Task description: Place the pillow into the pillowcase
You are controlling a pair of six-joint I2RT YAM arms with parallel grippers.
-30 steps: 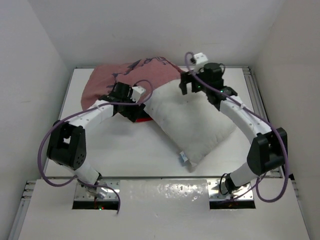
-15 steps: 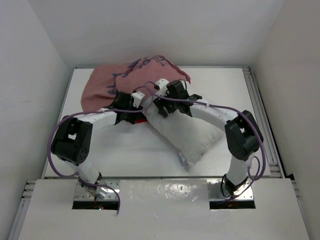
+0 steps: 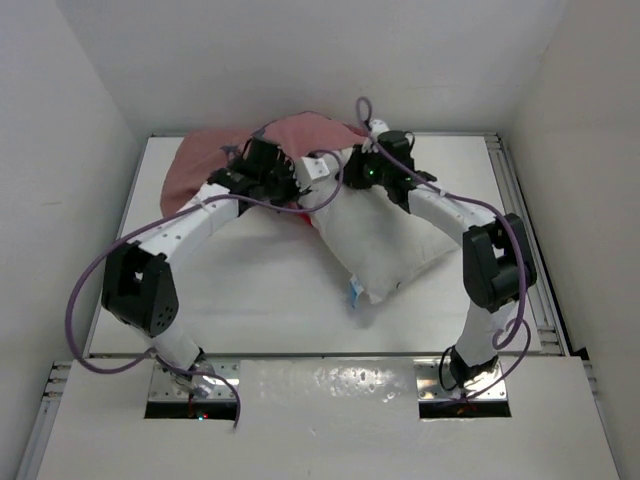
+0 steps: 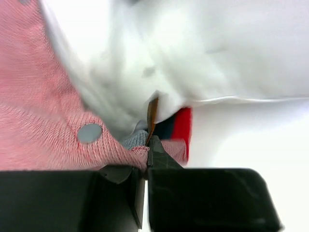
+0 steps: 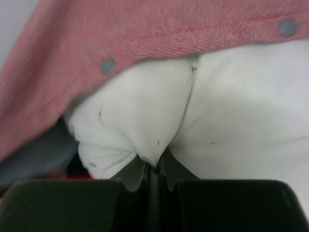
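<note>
Top external view: the pillow [image 3: 390,235] is laid diagonally, its far corner tucked under the mouth of the pillowcase [image 3: 205,165], where the left gripper [image 3: 292,190] and right gripper [image 3: 348,178] are brought together.

Left wrist view: the case hem is pinched by closed jaws, presumably to keep the mouth lifted.

Right wrist view: a pillow corner is clamped, likely for feeding inward.

One second earlier, both jaws were spread and the right arm was held farther right.
</note>
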